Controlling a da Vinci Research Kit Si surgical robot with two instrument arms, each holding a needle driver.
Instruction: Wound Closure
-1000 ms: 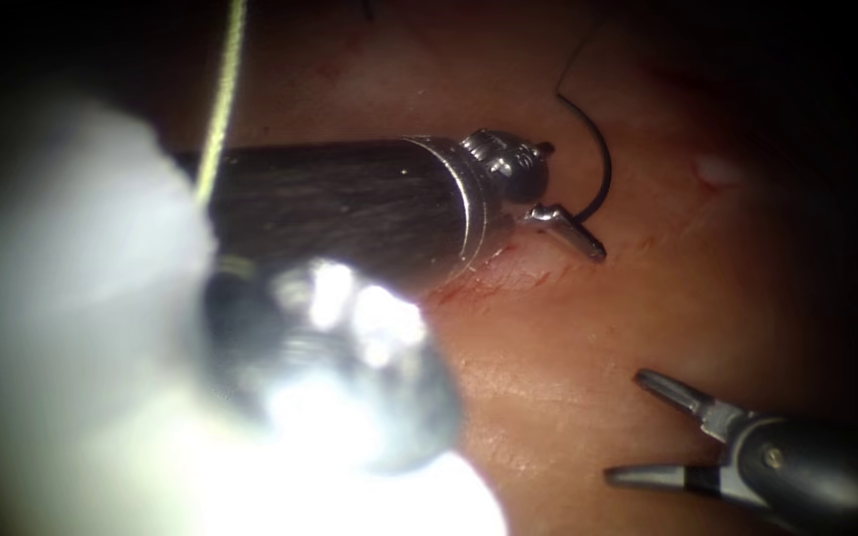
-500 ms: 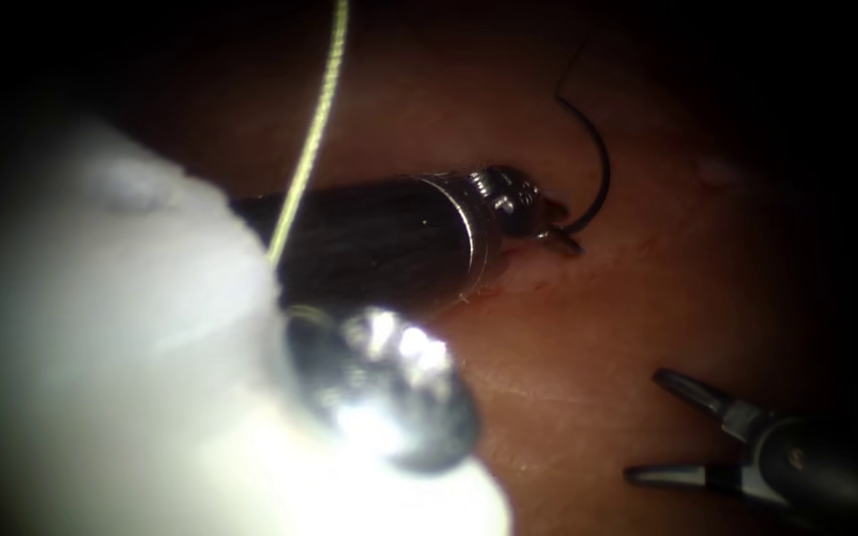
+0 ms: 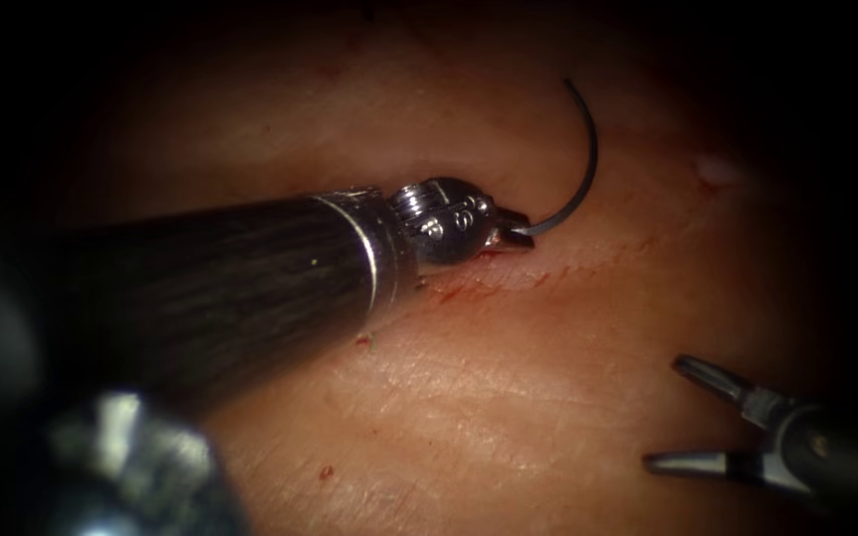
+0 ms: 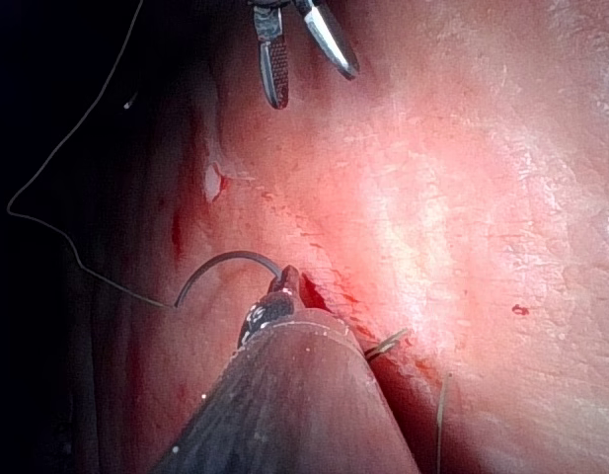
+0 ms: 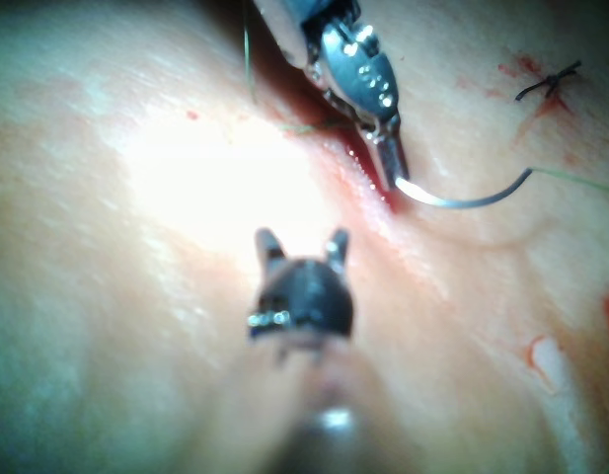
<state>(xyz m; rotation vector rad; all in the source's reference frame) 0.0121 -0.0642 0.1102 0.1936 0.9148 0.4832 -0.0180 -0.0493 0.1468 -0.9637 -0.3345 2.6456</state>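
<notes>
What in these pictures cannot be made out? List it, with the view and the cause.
- Endoscope view: the needle end inside the left tool; its jaws cover it.
- Endoscope view: the cut under the left tool's shaft.
- Left wrist view: the thread runs into darkness.
- Right wrist view: the right tool is blurred.

left gripper (image 3: 508, 231) pulled back leftward with needle (image 3: 576, 169), needle tilted rightward, right gripper (image 3: 692, 415) shifted rightward

Tissue (image 3: 508, 397) with cut (image 3: 538, 278), red fluid (image 3: 449, 293) along it
</notes>
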